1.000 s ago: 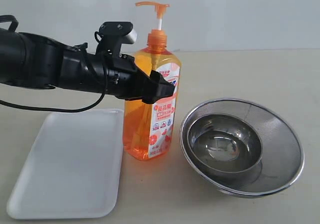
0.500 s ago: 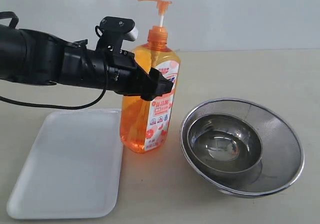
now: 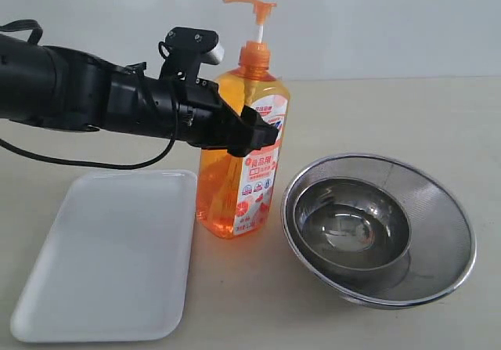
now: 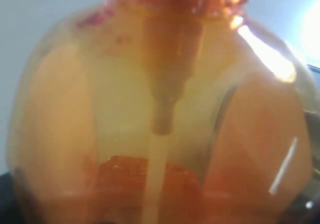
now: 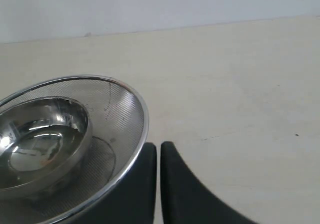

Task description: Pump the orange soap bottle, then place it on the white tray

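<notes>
The orange soap bottle (image 3: 235, 197) is upright between the white tray (image 3: 109, 264) and the steel bowl, its pump head (image 3: 250, 7) raised on the white stem. My left gripper (image 3: 244, 131) reaches in from the left and is shut on the bottle's upper body, one black finger across the label. In the left wrist view the orange soap bottle (image 4: 160, 108) fills the picture and hides the jaws. My right gripper (image 5: 158, 147) is shut with nothing in it, well above the table beside the mesh bowl (image 5: 127, 108). It does not show in the exterior view.
A round steel mesh bowl (image 3: 442, 232) with a smaller steel bowl (image 3: 352, 225) inside it stands right of the bottle, close to it. A black cable (image 3: 86, 164) hangs under the left arm above the tray's far edge.
The left gripper has lifted the bottle slightly, its base now higher than a second ago. It first leaned toward the tray, then shifted back to the right.
</notes>
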Controlling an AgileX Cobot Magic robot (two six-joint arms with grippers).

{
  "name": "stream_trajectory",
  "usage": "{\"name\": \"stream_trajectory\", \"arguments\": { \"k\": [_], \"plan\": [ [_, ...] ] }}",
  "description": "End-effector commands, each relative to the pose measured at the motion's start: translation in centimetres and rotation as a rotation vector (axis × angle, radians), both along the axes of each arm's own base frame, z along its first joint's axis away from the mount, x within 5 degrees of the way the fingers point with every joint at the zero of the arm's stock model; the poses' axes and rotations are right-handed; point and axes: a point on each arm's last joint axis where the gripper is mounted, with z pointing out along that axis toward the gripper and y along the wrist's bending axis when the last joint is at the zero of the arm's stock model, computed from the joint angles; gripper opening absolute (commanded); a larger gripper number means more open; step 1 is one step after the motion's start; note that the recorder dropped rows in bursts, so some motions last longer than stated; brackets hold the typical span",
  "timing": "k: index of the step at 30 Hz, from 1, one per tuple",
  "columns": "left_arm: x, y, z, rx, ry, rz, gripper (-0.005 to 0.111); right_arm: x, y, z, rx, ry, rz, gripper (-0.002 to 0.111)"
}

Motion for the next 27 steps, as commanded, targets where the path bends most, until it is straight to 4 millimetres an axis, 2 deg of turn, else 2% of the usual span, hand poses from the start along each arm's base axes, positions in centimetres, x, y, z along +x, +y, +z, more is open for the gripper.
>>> {"name": "stream_trajectory", "arguments": {
  "k": [1,27],
  "plan": [
    [0.58,-0.56,0.33,-0.028,-0.007,-0.005,0.005,0.00,-0.03,0.15,-0.004,-0.018,-0.003,0.000],
    [0.60,-0.64,-0.01,-0.027,0.000,-0.012,0.005,-0.02,-0.04,0.10,-0.004,-0.011,-0.004,0.000]
  ]
}}
